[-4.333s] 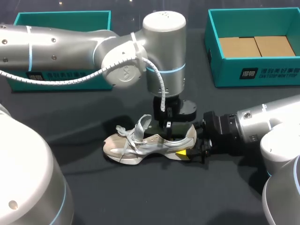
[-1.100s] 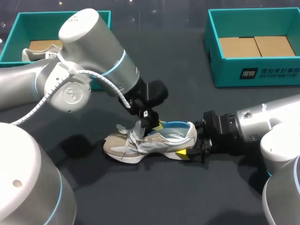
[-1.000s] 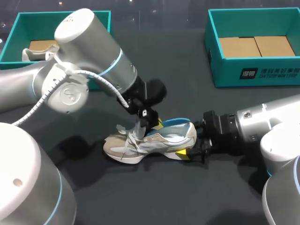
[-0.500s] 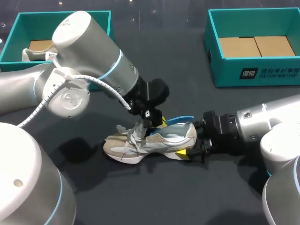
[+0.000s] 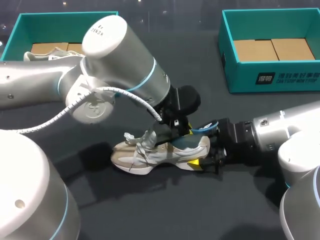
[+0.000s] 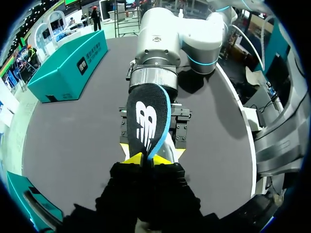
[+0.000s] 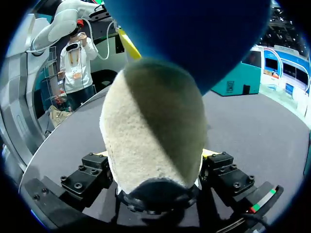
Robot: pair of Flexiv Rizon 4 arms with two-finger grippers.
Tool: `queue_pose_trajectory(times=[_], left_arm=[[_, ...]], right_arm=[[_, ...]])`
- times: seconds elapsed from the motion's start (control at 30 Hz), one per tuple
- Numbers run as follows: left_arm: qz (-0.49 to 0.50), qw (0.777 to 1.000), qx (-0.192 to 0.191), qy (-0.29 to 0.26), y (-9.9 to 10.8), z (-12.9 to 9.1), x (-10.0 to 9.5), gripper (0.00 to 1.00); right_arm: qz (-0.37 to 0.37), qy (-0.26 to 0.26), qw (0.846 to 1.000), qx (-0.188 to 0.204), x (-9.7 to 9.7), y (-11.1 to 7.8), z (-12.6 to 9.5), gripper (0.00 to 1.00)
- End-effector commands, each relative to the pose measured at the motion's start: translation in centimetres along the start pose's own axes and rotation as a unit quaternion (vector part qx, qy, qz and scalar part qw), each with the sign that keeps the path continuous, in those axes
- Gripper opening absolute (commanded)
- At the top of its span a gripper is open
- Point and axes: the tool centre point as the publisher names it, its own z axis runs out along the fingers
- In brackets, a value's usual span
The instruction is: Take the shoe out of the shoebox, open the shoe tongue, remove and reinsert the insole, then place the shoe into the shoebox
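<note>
Left hand [image 6: 146, 159] is pinching one end of the insole [image 6: 146, 116], which is slanting up over the shoe [image 5: 150, 151]. Right hand [image 7: 156, 170] is clamping the shoe's heel from both sides, the shoe sitting on its sole on the dark bench [image 5: 150, 210].

Just a dark grey table [image 5: 165, 210] with a matte top. Light's pretty even, only soft shadows on it.

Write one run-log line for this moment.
step: insole removal | left pincer: shut on insole above sneaker | right pincer: shut on sneaker heel | sneaker: on table
</note>
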Motion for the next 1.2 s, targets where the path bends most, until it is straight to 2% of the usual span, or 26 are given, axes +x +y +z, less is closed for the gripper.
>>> queue_pose_trajectory(times=[0.03,0.2,0.4,0.53,0.63,0.77,1.2], left_arm=[[0.007,1.0,0.013,-0.011,0.8,-0.7,0.7,0.43],[0.017,0.999,0.022,-0.017,1.0,-1.1,1.1,0.53],[0.029,0.998,0.041,-0.036,0.9,-1.4,1.6,0.5],[0.033,0.997,0.058,-0.047,0.7,-1.4,1.8,0.52],[0.032,0.995,0.068,-0.062,0.6,-1.5,1.9,0.56],[0.03,0.994,0.075,-0.077,0.4,-0.9,1.9,0.66],[0.015,0.991,0.082,-0.104,0.1,0.5,0.4,0.57]], right_arm=[[0.0,-0.001,1.0,0.002,0.1,0.0,0.3,0.0],[0.0,-0.001,1.0,0.002,0.1,0.0,0.3,0.0],[0.0,-0.001,1.0,0.002,0.1,0.0,0.3,0.0],[0.0,-0.001,1.0,0.002,0.1,0.0,0.3,0.0],[0.0,-0.001,1.0,0.002,0.1,0.0,0.3,0.0],[0.0,-0.001,1.0,0.002,0.1,0.0,0.3,0.0],[0.0,-0.001,1.0,0.002,0.1,0.0,0.3,0.0]])
